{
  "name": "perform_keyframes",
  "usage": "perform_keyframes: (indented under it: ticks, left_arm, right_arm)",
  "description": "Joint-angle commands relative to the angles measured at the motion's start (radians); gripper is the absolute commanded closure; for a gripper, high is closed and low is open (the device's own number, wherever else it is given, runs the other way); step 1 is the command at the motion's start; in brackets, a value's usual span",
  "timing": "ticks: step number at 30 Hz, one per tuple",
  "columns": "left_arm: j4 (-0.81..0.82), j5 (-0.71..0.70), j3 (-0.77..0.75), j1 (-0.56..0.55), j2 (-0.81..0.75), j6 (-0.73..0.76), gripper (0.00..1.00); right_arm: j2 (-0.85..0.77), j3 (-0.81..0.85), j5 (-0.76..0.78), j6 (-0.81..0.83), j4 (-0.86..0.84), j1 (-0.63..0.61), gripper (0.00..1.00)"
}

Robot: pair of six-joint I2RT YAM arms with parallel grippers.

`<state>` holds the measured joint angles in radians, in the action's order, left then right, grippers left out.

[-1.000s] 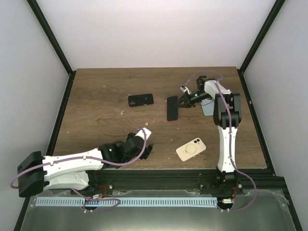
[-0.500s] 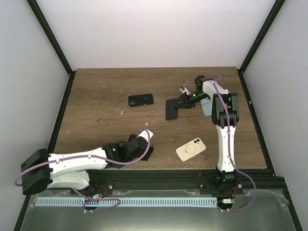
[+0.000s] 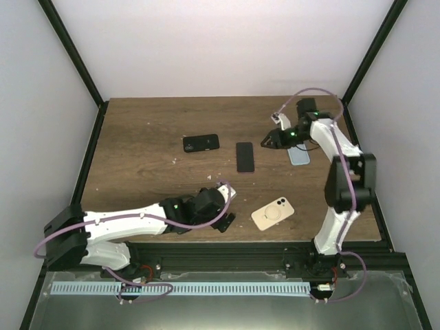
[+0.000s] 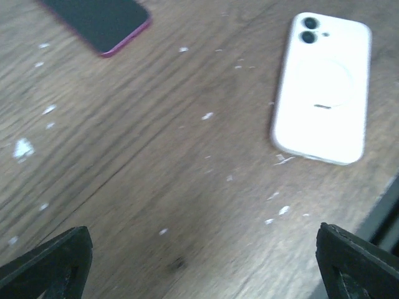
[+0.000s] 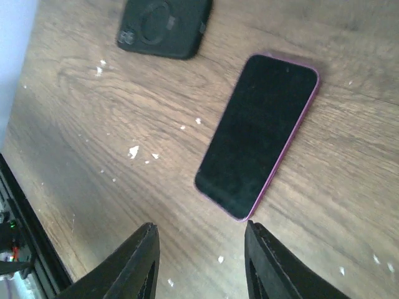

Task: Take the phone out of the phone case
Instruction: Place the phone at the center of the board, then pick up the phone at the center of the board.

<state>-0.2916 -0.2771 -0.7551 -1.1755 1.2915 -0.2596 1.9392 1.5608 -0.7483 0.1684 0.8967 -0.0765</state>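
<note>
A cream-white cased phone (image 3: pixel 273 213) lies camera side up near the table's front edge; it also shows in the left wrist view (image 4: pixel 321 87). A dark-screened phone with a purple rim (image 3: pixel 245 157) lies flat, screen up, in the middle, and shows in the right wrist view (image 5: pixel 259 134). My right gripper (image 3: pixel 265 142) is open and empty just right of it, its fingertips (image 5: pixel 140 261) short of the phone's near end. My left gripper (image 3: pixel 227 220) is open wide and empty, left of the cream phone, low over bare wood (image 4: pixel 199 268).
A black case (image 3: pixel 201 143) lies back side up at the left of the purple-rimmed phone, also in the right wrist view (image 5: pixel 165 25). A light blue case (image 3: pixel 299 156) lies under the right arm. The table's front rail (image 3: pixel 275 247) runs just in front of the cream phone.
My right gripper has let go of the purple-rimmed phone and drawn back to the right; the phone now lies flat. My left arm has reached rightward, closer to the cream phone.
</note>
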Motion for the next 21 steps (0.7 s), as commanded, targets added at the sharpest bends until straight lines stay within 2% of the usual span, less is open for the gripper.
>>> perform_keyframes:
  ticks: [1, 3, 5, 7, 9, 12, 16, 21]
  left_arm:
    - [-0.034, 0.180, -0.129, 0.005, 0.122, 0.097, 0.00]
    - [-0.071, 0.226, -0.203, 0.005, 0.208, 0.125, 0.00]
    - [-0.104, 0.269, -0.279, 0.007, 0.294, 0.150, 0.00]
    - [-0.149, 0.302, -0.368, 0.007, 0.393, 0.175, 0.00]
    - [-0.180, 0.319, -0.471, 0.005, 0.478, 0.195, 0.00]
    - [-0.226, 0.311, -0.602, 0.004, 0.604, 0.210, 0.00]
    - [-0.314, 0.336, -0.781, -0.002, 0.752, 0.203, 0.00]
    - [-0.348, 0.378, -0.891, -0.031, 0.866, 0.185, 0.00]
  right_arm:
    - [-0.320, -0.219, 0.070, 0.006, -0.163, 0.032, 0.60]
    - [-0.462, -0.336, 0.118, -0.015, -0.233, 0.057, 0.54]
    - [-0.597, -0.440, 0.176, -0.026, -0.297, 0.090, 0.36]
    - [-0.724, -0.533, 0.265, -0.040, -0.367, 0.124, 0.15]
    - [-0.822, -0.655, 0.312, -0.056, -0.444, 0.159, 0.01]
    - [-0.882, -0.755, 0.241, -0.065, -0.519, 0.203, 0.00]
    - [-0.846, -0.719, 0.215, -0.068, -0.493, 0.245, 0.00]
    - [-0.832, -0.722, 0.186, -0.055, -0.487, 0.248, 0.00]
